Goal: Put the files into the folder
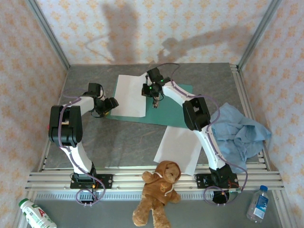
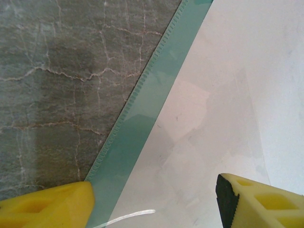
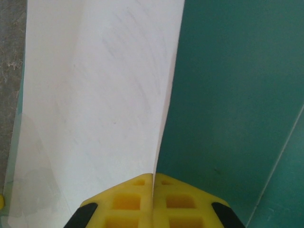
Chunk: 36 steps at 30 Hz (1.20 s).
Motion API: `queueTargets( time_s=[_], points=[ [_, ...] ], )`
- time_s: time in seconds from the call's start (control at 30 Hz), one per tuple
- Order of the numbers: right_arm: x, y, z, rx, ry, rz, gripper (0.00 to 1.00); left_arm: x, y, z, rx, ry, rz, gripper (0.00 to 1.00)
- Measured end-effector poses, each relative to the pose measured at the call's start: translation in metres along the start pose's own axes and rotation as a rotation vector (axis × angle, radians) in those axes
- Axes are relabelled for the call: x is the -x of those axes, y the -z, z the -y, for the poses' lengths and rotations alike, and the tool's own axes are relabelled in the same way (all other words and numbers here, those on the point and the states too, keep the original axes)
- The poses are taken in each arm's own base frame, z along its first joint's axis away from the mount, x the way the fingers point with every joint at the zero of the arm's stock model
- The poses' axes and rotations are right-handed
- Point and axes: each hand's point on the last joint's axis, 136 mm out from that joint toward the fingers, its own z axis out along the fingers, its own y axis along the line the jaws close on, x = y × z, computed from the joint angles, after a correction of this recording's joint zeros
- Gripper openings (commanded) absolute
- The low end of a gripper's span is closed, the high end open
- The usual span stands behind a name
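Pinching thin white sheet [image 3: 104, 95], right fingers [image 3: 127, 202], smooth teal folder [image 3: 237, 95]

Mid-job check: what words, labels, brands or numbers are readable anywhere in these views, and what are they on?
On the white bottle with green cap: a red mark, perhaps "A"; the rest is too small to read.
On the clear water bottle: a blue label, too blurred to read.
On the sheet on the folder, the near sheet and the folder: no print visible.
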Motion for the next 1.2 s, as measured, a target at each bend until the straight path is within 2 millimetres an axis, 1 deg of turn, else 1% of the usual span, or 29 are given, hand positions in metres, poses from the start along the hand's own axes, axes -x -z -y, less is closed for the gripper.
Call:
queueTargets(
  time_s=[0.27,0.4,0.87,1.07,1.2],
  points=[
    [-0.005,-0.003,-0.001,0.0,-0.011,-0.009,0.05,0.0,0.0,0.0,-0.002,0.0,0.0,0.73],
    [-0.018,-0.01,0.006,-0.014,-0.047,-0.035,0.05,0.0,0.0,0.001,-0.004,0.001,-0.001,0.73],
    [-0.018,-0.011,0.005,-0.016,-0.087,-0.015,0.05,0.0,0.0,0.001,-0.006,0.001,-0.003,0.74],
    [-0.019,-0.011,0.004,-0.02,-0.084,-0.014,0.05,0.0,0.002,0.004,-0.017,-0.002,0.001,0.82],
    [-0.02,-0.012,0.002,-0.02,-0.08,-0.016,0.05,-0.001,0.005,0.004,-0.015,-0.003,0.002,0.84]
  ],
)
